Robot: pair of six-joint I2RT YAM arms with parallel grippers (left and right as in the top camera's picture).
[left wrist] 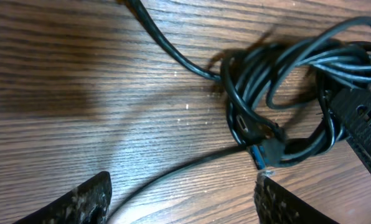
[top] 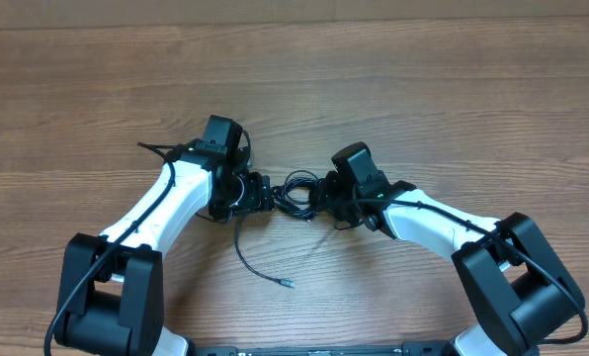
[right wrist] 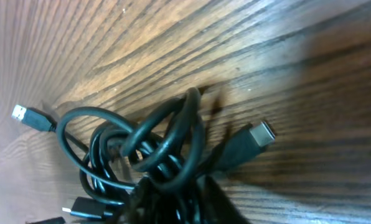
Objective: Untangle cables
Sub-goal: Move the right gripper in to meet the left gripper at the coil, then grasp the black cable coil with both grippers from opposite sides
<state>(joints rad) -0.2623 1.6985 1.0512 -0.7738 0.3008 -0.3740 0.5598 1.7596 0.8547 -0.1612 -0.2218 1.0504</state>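
The cables (top: 296,192) are a knot of thin black cords lying between my two grippers. One loose strand curves toward the front and ends in a silvery tip (top: 290,284). My left gripper (top: 253,194) is open just left of the knot. In the left wrist view its fingers (left wrist: 179,202) straddle a single strand, with the knot (left wrist: 285,81) ahead to the right. My right gripper (top: 326,198) is shut on the cables. In the right wrist view its fingers (right wrist: 176,199) pinch the loops (right wrist: 154,149). A flat plug (right wrist: 259,134) and a small silvery plug (right wrist: 21,114) stick out.
The wooden table (top: 423,89) stretches bare all around the knot. A thicker black arm wire (top: 161,150) juts out beside the left wrist. The right gripper's black body (left wrist: 360,124) shows at the right edge of the left wrist view.
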